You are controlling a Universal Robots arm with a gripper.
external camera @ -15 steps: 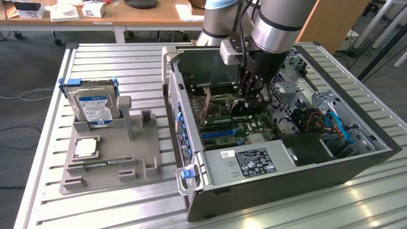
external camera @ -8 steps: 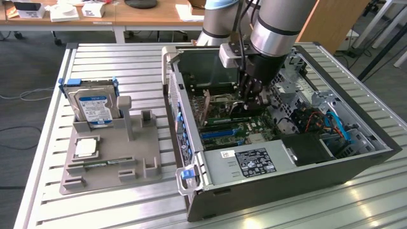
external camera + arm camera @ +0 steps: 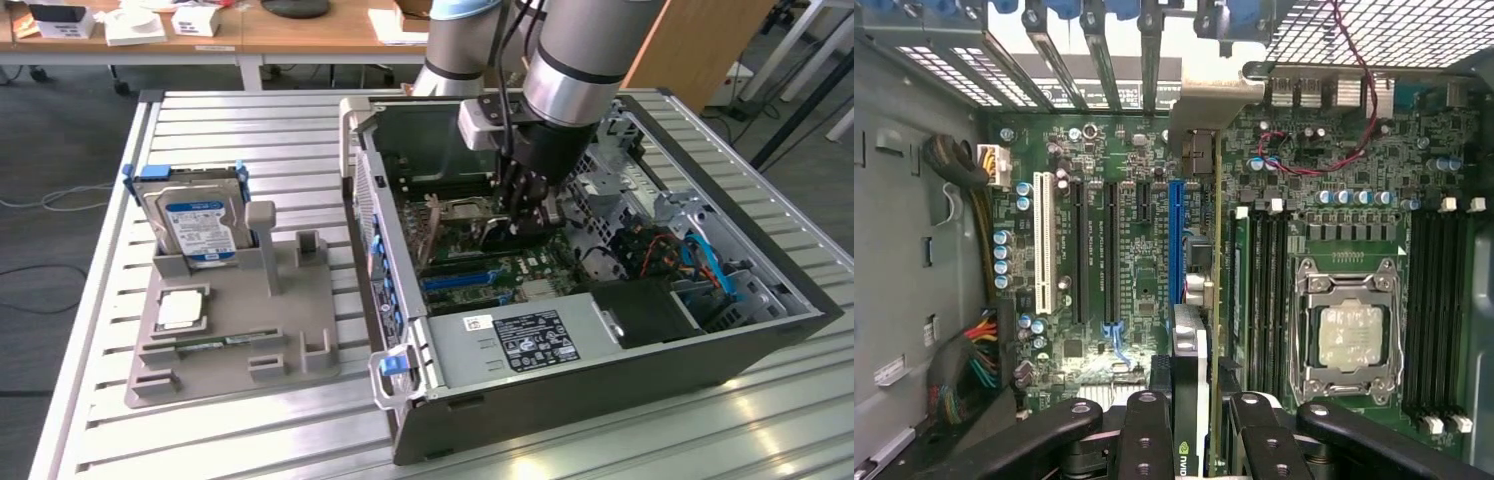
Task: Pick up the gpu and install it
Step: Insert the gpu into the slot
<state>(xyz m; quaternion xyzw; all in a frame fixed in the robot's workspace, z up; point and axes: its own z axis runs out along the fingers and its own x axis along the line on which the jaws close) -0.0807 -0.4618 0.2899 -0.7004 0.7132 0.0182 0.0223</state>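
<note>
The gpu [image 3: 1190,350] is a thin black card seen edge-on in the wrist view, with a green logo near the fingers and its silver bracket [image 3: 1206,100] at the far end. My gripper [image 3: 1192,425] is shut on it, black fingers [image 3: 1144,430] pressing either side. The card hangs upright just above the motherboard, in line with the blue expansion slot [image 3: 1176,235]. In the exterior view my gripper [image 3: 525,218] reaches down inside the open computer case [image 3: 400,330], with the dark gpu [image 3: 514,236] below the fingers.
A processor socket [image 3: 1351,335] and memory slots [image 3: 1264,290] lie beside the blue slot. The power supply [image 3: 527,340] and cables [image 3: 681,260] crowd the case. Outside it, a grey fixture [image 3: 227,340] holds a hard drive [image 3: 198,222] and a green memory stick [image 3: 200,345].
</note>
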